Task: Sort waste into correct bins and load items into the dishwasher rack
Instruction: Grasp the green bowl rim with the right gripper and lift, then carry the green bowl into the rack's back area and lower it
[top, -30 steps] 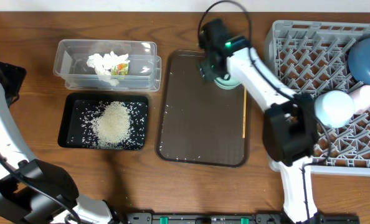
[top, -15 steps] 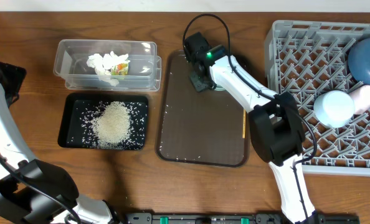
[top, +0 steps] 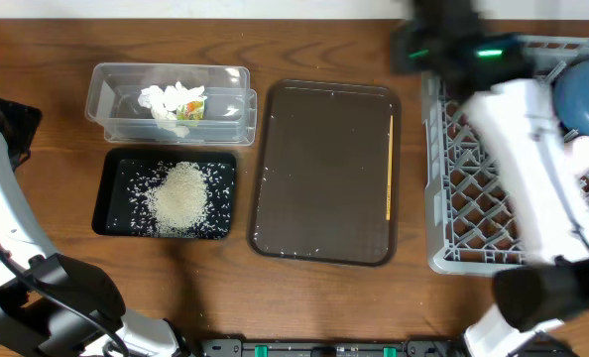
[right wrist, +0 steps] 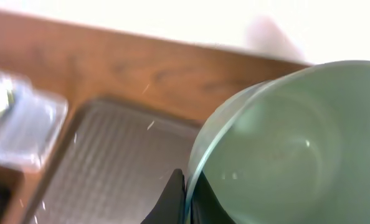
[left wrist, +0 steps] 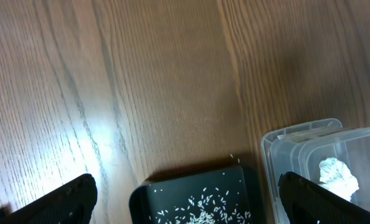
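Wooden tabletop [left wrist: 141, 74] is lying under my left gripper [left wrist: 188, 199], which is hanging spread wide and gripping nothing, high up, to the left of the black tray [left wrist: 185, 178] and clear tub [left wrist: 297, 140]. My right gripper [right wrist: 186, 196] is pinching the mint green bowl [right wrist: 284, 143] by its rim, jaws fully closed, holding it above the brown tray [right wrist: 104, 168], near the grey rack [top: 463, 213].

Robotics lab — arms [top: 521, 149], wooden table [top: 324, 40]

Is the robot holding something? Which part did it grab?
Yes. The right gripper is shut on the mint green bowl, pinching it at the rim. The left gripper is open and holds nothing.
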`<action>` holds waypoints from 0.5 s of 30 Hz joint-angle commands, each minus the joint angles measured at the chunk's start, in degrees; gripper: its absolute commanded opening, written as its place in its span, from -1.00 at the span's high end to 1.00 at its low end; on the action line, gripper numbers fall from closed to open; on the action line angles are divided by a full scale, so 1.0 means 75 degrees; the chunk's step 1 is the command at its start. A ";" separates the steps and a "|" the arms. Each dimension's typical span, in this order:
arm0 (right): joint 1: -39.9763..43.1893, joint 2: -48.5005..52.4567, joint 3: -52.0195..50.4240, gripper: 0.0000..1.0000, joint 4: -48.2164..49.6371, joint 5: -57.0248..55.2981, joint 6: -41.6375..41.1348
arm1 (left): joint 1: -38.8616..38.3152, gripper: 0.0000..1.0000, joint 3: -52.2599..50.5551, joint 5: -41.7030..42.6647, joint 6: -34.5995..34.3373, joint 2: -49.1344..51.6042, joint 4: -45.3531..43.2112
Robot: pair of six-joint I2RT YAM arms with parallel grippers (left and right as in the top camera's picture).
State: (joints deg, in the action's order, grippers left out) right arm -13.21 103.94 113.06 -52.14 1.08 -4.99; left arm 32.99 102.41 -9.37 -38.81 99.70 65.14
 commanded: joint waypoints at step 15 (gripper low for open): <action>0.4179 0.2416 -0.0306 0.98 0.0583 0.7551 0.0189 | 0.0029 -0.90 0.0017 -0.0047 0.0020 0.0038 0.0026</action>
State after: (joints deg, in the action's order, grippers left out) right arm 16.32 119.42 111.13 -47.92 48.38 -4.32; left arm 32.99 102.41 -9.39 -38.81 99.70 65.19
